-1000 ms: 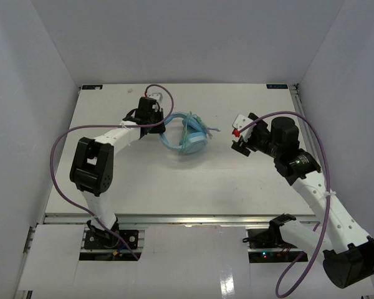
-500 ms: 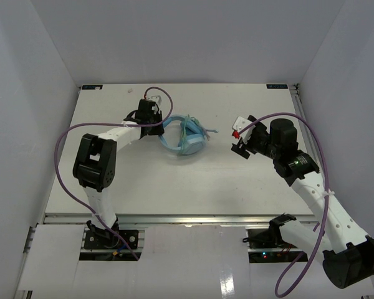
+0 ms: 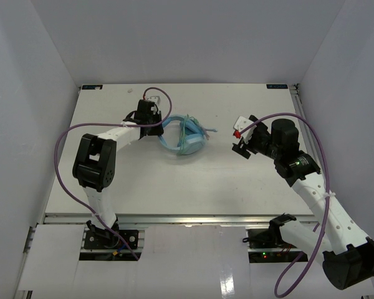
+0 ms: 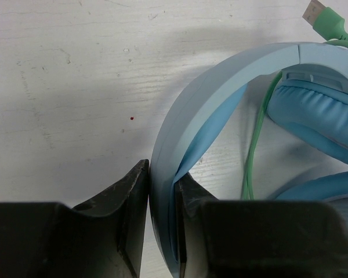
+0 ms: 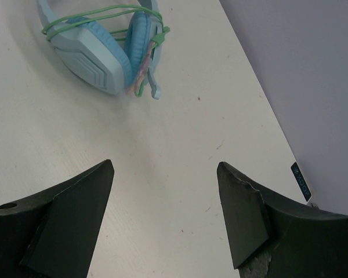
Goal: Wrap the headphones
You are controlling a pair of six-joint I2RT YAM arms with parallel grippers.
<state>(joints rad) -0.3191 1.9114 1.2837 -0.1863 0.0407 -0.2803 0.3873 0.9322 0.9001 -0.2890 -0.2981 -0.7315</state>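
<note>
Top external: the headphones [image 3: 184,138] lie on the table [image 3: 174,187], toward its far side. The left tool [image 3: 157,123] touches their left end, and the right tool [image 3: 239,142] hangs apart to their right.

Left wrist: the left tool is narrowed, clamping the light blue headband [image 4: 220,81]. The pale-green cord [image 4: 254,145] runs beside an earcup [image 4: 319,113].

Right wrist: the right tool is spread wide and holds nothing. The headphones lie well ahead of it, with the cord looped around them.
</note>
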